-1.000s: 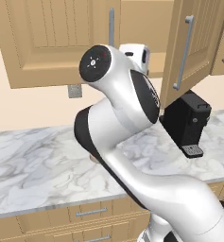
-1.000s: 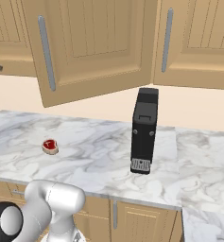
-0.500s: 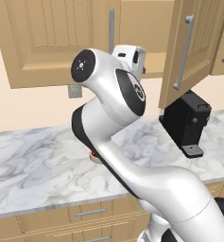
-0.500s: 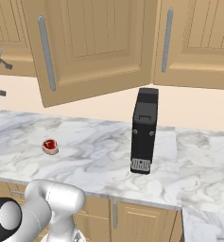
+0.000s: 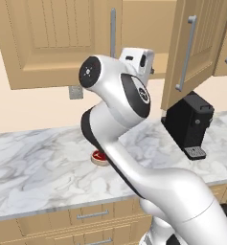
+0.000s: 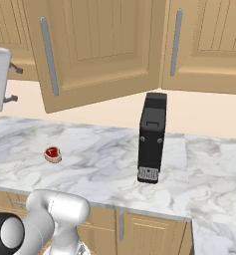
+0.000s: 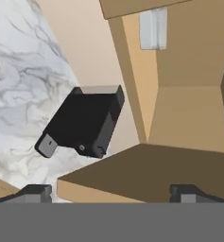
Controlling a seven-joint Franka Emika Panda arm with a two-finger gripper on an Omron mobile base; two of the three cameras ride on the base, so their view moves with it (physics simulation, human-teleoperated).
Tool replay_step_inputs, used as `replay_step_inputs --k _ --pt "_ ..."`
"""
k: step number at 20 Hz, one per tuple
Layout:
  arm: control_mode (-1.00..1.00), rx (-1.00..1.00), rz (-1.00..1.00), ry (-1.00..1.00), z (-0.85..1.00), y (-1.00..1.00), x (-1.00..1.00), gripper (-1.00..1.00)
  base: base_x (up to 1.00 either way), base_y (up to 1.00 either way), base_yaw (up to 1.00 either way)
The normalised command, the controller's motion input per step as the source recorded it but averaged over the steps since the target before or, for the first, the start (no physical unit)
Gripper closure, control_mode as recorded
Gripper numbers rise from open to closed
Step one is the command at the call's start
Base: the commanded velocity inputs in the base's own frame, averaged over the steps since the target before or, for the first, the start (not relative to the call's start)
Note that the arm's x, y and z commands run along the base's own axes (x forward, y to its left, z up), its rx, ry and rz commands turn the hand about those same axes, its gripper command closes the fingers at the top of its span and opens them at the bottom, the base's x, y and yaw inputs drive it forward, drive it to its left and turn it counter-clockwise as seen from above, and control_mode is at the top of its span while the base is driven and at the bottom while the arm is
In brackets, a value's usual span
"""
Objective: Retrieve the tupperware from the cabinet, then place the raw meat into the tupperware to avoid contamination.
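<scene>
Fingers (image 7: 38,191) spread wide and empty, the gripper (image 7: 111,193) faces the open cabinet (image 7: 189,108), tupperware (image 7: 152,29) well ahead on its shelf, raw meat (image 6: 52,154) untouched on the counter (image 6: 99,159).

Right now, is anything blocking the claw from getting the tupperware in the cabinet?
Nothing visible does. The cabinet door is swung open, and in the hand view the open claw looks straight into the cabinet at the tupperware against the far side.
</scene>
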Motion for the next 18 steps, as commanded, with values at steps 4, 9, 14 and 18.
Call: replay_step_inputs --k 4,9,14,18 --pt "-1.0 -0.01 -0.05 0.0 0.0 -0.26 0.06 -1.0 0.0 0.0 0.0" --pt "-1.0 -0.01 -0.04 0.0 0.0 -0.18 0.1 -1.0 0.0 0.0 0.0" --pt "-1.0 -0.01 0.0 0.0 0.0 -0.01 0.33 -1.0 0.0 0.0 0.0" --pt "-1.0 -0.01 0.0 0.0 -0.01 0.0 0.29 -1.0 0.0 0.0 0.0"
